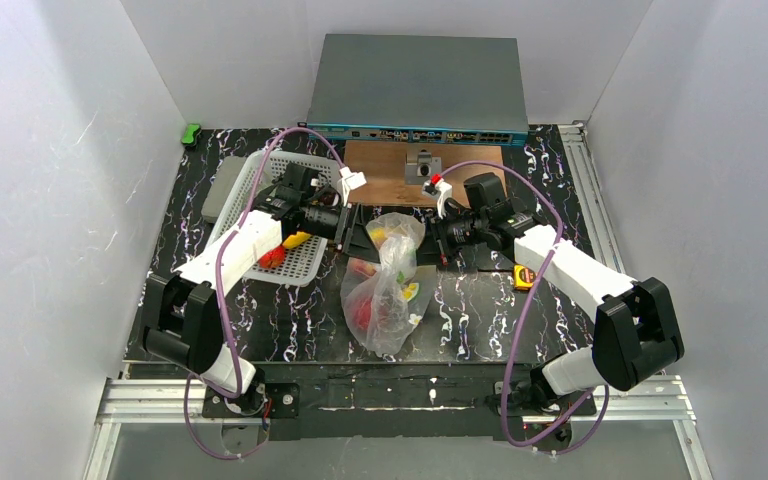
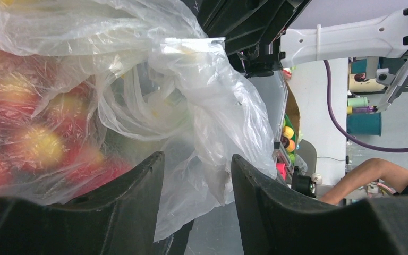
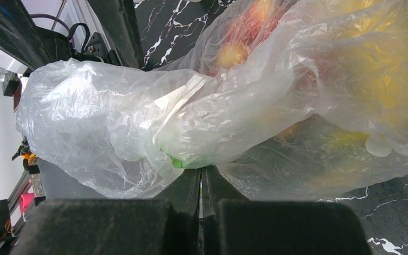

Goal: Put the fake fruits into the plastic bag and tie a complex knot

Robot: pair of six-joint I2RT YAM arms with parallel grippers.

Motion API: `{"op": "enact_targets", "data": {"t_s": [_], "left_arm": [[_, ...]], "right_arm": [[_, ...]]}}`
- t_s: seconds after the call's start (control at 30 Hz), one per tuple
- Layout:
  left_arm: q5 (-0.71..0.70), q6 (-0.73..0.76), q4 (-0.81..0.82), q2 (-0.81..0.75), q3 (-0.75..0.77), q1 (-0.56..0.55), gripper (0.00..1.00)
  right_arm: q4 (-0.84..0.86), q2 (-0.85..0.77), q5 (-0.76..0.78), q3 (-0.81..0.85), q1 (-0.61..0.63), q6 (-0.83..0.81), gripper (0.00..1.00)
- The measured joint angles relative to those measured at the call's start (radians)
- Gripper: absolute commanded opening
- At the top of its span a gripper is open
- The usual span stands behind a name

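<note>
Two arms meet over the middle of the black marbled counter (image 1: 280, 320) in the top view. The left arm (image 1: 245, 245) reaches in from 7 o'clock and the right arm (image 1: 560, 265) from 4 o'clock, with their wrists on either side of the plastic bag (image 1: 390, 290). The bag lies at the centre with its gathered top toward 12 o'clock, and red fake fruits (image 1: 362, 312) show through its lower bulge. A few red and yellow pieces lie in the white lattice basket (image 1: 310, 262) at 9 o'clock of the bag, under the left arm, and a yellow tape measure (image 1: 523, 277) sits at 3 o'clock, just beside the right arm. In the left wrist view the left jaws stand apart, and loose clear film of the bag hangs down into the gap between the dark fingers (image 2: 122, 212); whether it touches either pad I cannot tell. Blurred red and yellow fruit fills 9 o'clock behind the plastic. In the right wrist view the right jaws are pressed together at 6 o'clock, pinching a fold of the bag. Crumpled film spreads across the frame, with yellow and red fruit visible through it toward 1 and 2 o'clock.
</note>
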Motion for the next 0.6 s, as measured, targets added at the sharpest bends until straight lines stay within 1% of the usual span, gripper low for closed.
{"op": "enact_targets", "data": {"t_s": [0.03, 0.07, 0.1, 0.17, 0.2, 0.23, 0.33, 0.47, 0.6], "left_arm": [[0.002, 0.0, -0.006, 0.001, -0.002, -0.001, 0.51], [0.004, 0.0, -0.008, 0.001, -0.002, -0.002, 0.49], [0.006, 0.0, -0.009, 0.001, -0.002, -0.004, 0.41], [0.013, -0.001, -0.01, 0.003, -0.002, -0.009, 0.13], [0.015, -0.007, -0.011, 0.005, -0.002, -0.011, 0.01], [0.018, -0.005, -0.011, 0.009, 0.0, -0.012, 0.0], [0.012, 0.006, -0.022, 0.016, 0.001, -0.007, 0.0], [-0.011, 0.028, -0.051, 0.016, 0.001, 0.043, 0.0], [-0.048, 0.085, -0.1, 0.016, 0.001, 0.081, 0.0]], "right_arm": [[0.0, 0.0, 0.0, 0.001, 0.0, 0.0, 0.01], [0.0, 0.0, 0.0, 0.001, 0.001, 0.0, 0.01], [0.0, 0.0, 0.0, 0.001, 0.001, 0.0, 0.01], [0.0, 0.0, 0.0, 0.001, 0.002, -0.004, 0.01], [-0.002, 0.0, 0.0, 0.001, 0.002, -0.01, 0.01], [-0.008, 0.0, 0.0, 0.002, 0.002, -0.017, 0.01], [-0.055, 0.0, 0.007, 0.018, -0.001, -0.056, 0.01], [-0.119, -0.002, 0.023, 0.042, -0.011, -0.127, 0.01], [-0.177, -0.016, 0.044, 0.053, -0.018, -0.222, 0.01]]}}
